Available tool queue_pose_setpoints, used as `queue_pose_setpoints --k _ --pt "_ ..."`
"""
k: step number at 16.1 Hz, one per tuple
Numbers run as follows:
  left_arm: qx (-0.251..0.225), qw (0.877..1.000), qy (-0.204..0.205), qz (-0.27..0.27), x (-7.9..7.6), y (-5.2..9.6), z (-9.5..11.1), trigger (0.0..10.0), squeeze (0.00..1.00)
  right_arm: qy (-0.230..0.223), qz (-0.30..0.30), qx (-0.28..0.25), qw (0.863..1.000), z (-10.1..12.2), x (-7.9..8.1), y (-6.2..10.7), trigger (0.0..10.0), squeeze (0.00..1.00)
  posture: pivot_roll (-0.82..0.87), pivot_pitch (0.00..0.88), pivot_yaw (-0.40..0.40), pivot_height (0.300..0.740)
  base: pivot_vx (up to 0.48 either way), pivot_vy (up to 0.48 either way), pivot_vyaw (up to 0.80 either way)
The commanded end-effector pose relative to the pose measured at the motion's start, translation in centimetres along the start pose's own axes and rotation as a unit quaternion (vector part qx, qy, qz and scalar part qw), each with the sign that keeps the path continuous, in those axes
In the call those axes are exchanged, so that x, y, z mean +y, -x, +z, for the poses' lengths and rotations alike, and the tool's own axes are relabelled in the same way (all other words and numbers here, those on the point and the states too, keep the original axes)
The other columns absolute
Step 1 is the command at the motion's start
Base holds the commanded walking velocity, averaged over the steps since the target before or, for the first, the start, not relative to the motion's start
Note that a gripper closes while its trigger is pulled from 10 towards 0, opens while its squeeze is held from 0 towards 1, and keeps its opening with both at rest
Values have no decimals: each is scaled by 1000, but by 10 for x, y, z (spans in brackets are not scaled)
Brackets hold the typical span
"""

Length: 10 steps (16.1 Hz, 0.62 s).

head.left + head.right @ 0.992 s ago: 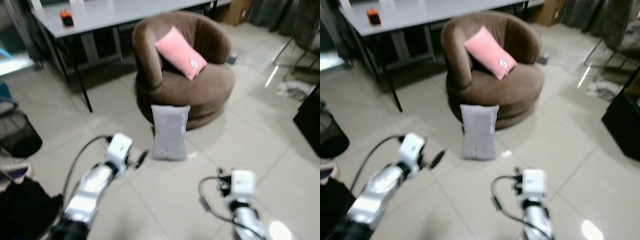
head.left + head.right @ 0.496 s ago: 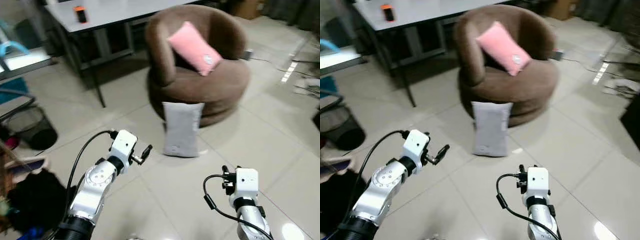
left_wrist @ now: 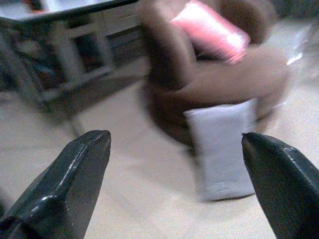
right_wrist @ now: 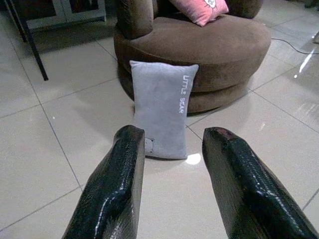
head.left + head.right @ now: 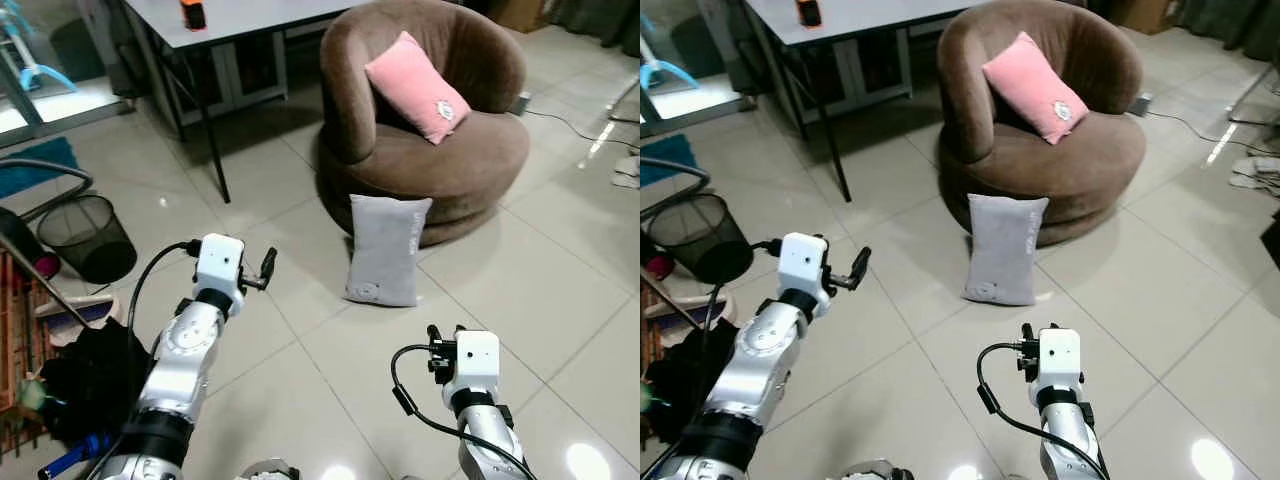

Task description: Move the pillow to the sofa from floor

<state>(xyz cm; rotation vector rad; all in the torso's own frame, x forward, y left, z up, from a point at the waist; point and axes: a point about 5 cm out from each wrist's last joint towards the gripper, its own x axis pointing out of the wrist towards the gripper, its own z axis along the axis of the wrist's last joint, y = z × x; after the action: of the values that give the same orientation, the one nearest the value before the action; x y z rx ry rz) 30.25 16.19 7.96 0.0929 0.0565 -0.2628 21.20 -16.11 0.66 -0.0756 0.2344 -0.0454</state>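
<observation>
Pillow (image 5: pixel 386 251), grey, stands on end on the tiled floor (image 5: pixel 560 290), leaning against the base of the round brown sofa (image 5: pixel 470 165), which props it upright and easy to reach from the front. Pink cushion (image 5: pixel 415 85) already sits on the seat against the backrest, so free seat area is toward the front. Left gripper (image 5: pixel 266 270) is raised, pointing toward the sofa, fingers spread wide in the left wrist view, holding nothing; well apart from the pillow. Right gripper (image 4: pixel 172 184) is lower and nearer the robot, aimed straight at the pillow, fingers parted, nothing between them. Looks like the approach stage: both arms up and open, ready to clamp the pillow from either side. Grey table (image 5: pixel 270 15) stands behind, black mesh bin (image 5: pixel 85 235) off to the left.
</observation>
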Motion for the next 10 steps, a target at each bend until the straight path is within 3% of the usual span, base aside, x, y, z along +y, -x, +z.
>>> queue_pose_setpoints --k 1,2,4,5,10 --pt "-5 1000 7 -15 -2 1 -3 10000 0 3 2 4 1000 -2 0 1 10000 0 44 71 41 740 0 0 0" --pt "1 1000 -3 -7 0 1 -5 10000 0 4 3 5 1000 -2 0 1 10000 0 45 77 41 740 0 0 0" --pt "12 999 -25 -41 -4 4 -8 10000 0 3 3 7 1000 -3 0 2 10000 0 45 79 41 740 0 0 0" --pt "56 997 -40 -41 -4 4 -14 10000 0 2 4 6 1000 -3 1 2 10000 0 46 80 44 740 431 0 0" --pt "38 996 -37 -72 -6 3 -13 10000 0 2 6 3 1000 -2 2 2 10000 0 44 69 51 740 460 0 0"
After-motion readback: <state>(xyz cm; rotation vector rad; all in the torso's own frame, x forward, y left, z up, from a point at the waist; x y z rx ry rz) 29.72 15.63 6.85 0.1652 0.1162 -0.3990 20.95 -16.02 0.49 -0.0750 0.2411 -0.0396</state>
